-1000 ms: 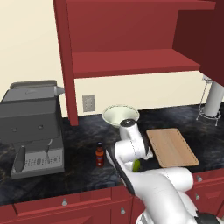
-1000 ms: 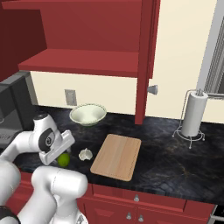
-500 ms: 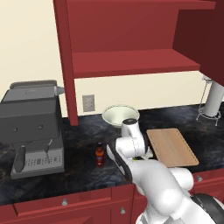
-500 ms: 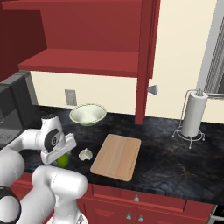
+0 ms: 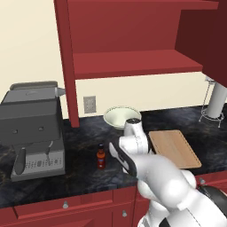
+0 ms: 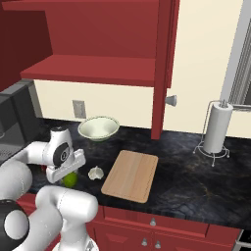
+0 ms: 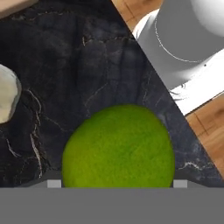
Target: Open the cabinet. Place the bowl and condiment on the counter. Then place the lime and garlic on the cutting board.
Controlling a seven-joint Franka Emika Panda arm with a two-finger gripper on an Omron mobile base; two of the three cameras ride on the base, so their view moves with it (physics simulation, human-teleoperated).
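At the front edge of the desk:
pincer: the pincer [image 6: 68, 175] is lowered over the lime [image 7: 118, 146]; in the hand view the lime is big and close between the two tips. How wide the jaws stand, and if they touch the fruit, I cannot tell.
lime: on the dark desk [image 6: 196, 184], near its front edge, not on the board.
garlic: the garlic [image 6: 96, 172] lies on the desk just right of the lime, between it and the board, apart from both.
board: the board [image 6: 131, 175] lies flat to the right of the garlic, nothing on it.
bottle: in the left base view the bottle [image 5: 101, 157] stands upright on the desk, left of the arm, near the coffee machine [image 5: 33, 128].
bowl: the bowl [image 6: 98, 128] stands on the desk further back, near the wall.
towel holder: the towel holder [image 6: 216, 129] stands far right on the desk.
cabinet: the cabinet [image 5: 133, 42] above is open, its shelf bare.
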